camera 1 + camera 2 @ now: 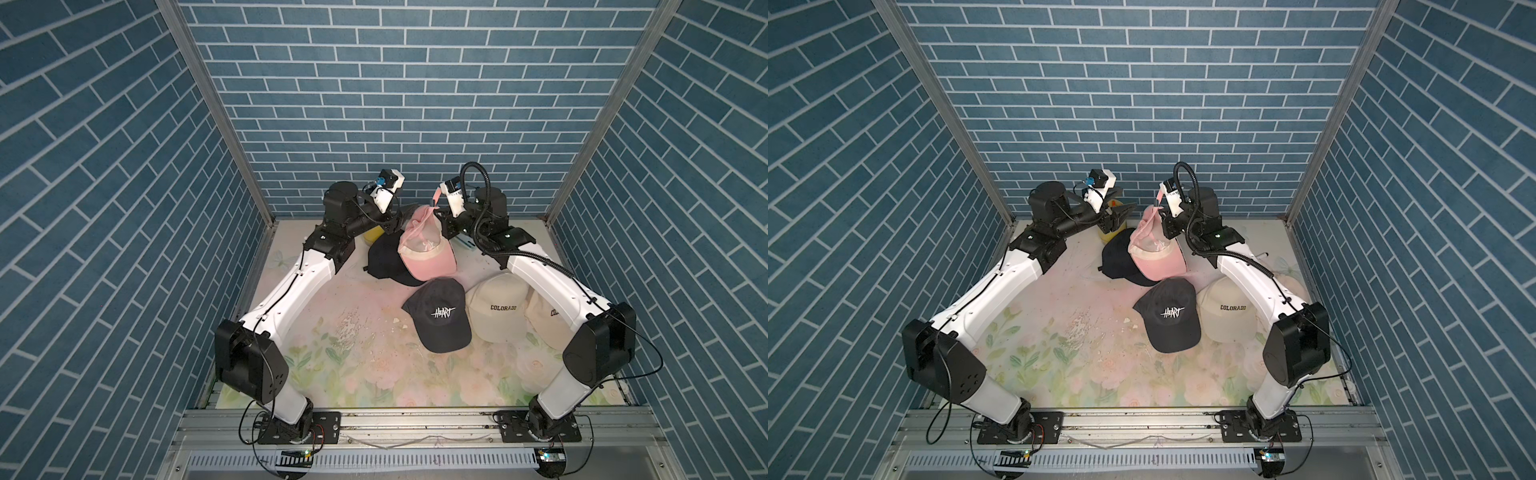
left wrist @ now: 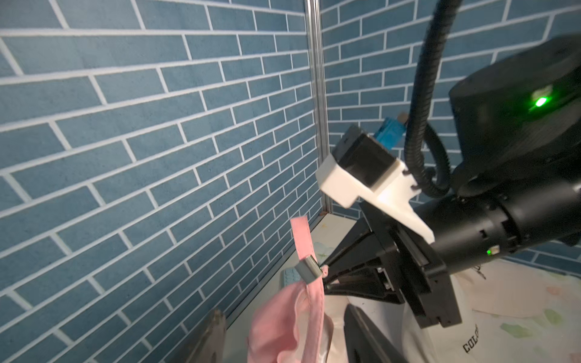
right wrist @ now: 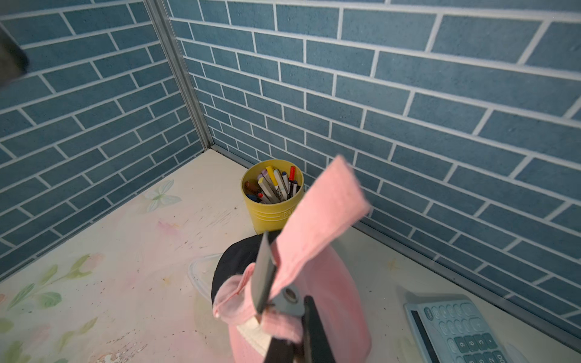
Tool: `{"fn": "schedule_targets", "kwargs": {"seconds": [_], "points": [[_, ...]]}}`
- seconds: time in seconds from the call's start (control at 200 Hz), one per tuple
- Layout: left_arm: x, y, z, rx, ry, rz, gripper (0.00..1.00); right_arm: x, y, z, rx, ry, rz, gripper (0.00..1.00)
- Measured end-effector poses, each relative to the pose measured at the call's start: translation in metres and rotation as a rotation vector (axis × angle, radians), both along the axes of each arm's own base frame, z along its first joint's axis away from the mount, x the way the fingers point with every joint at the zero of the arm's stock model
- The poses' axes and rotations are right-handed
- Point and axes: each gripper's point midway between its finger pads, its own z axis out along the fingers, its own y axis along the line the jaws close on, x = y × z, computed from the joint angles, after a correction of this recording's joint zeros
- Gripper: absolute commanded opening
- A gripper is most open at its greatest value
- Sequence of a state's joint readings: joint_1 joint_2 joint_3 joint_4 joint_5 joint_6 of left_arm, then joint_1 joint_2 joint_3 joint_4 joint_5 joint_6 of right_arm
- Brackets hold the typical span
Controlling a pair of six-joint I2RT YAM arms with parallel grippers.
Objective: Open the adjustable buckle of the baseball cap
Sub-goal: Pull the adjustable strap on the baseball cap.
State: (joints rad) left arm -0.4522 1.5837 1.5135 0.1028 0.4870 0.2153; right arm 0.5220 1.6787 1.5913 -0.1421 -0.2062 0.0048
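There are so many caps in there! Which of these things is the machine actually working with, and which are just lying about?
In the job: pink cap, strap, metal buckle, right end effector shut on the strap, left end effector open nearby.

Lying about: black cap under the pink one, HEART cap, cream cap, second cream cap, pen cup, calculator.

A staged robot test cell: brick-print panel walls [image 1: 374, 83] in aluminium framing [image 1: 216, 109] (floral sheet [image 1: 353, 374] as tabletop).

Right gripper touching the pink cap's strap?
Touching. Right wrist view shows the right gripper pinching the strap beside the metal buckle.
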Motion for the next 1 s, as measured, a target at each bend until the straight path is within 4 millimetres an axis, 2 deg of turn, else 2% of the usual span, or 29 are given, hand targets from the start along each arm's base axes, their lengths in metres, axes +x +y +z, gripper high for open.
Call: {"fn": "schedule_targets", "kwargs": {"seconds": [0.15, 0.23, 0.43, 0.52, 0.61, 0.77, 0.86, 0.935, 1.0], "points": [[-0.013, -0.025, -0.022, 0.051, -0.002, 0.029, 0.64, -0.002, 0.003, 0.018, 0.009, -0.009, -0.032, 0.00], [-0.013, -0.032, -0.033, 0.066, 0.006, 0.052, 0.65, -0.004, 0.004, 0.025, 0.015, -0.010, -0.050, 0.00], [0.004, -0.031, -0.042, 0.064, -0.014, 0.184, 0.65, -0.006, 0.004, 0.031, 0.007, 0.005, -0.082, 0.00], [0.011, -0.029, -0.041, 0.050, -0.026, 0.236, 0.61, -0.007, 0.004, 0.031, 0.000, 0.010, -0.087, 0.00], [0.017, -0.027, -0.039, 0.033, -0.038, 0.284, 0.48, -0.008, 0.004, 0.027, -0.011, 0.023, -0.088, 0.00], [0.016, -0.032, -0.034, 0.020, -0.074, 0.310, 0.18, -0.010, 0.001, 0.020, -0.012, 0.062, -0.109, 0.00], [0.009, -0.042, -0.031, 0.029, -0.100, 0.289, 0.09, -0.009, -0.001, 0.024, 0.012, 0.077, -0.132, 0.00], [0.004, -0.049, -0.031, 0.032, -0.105, 0.270, 0.13, -0.008, -0.001, 0.033, 0.046, 0.078, -0.142, 0.00], [0.001, -0.053, -0.035, 0.040, -0.104, 0.260, 0.39, -0.008, -0.001, 0.038, 0.071, 0.081, -0.149, 0.00]]}}
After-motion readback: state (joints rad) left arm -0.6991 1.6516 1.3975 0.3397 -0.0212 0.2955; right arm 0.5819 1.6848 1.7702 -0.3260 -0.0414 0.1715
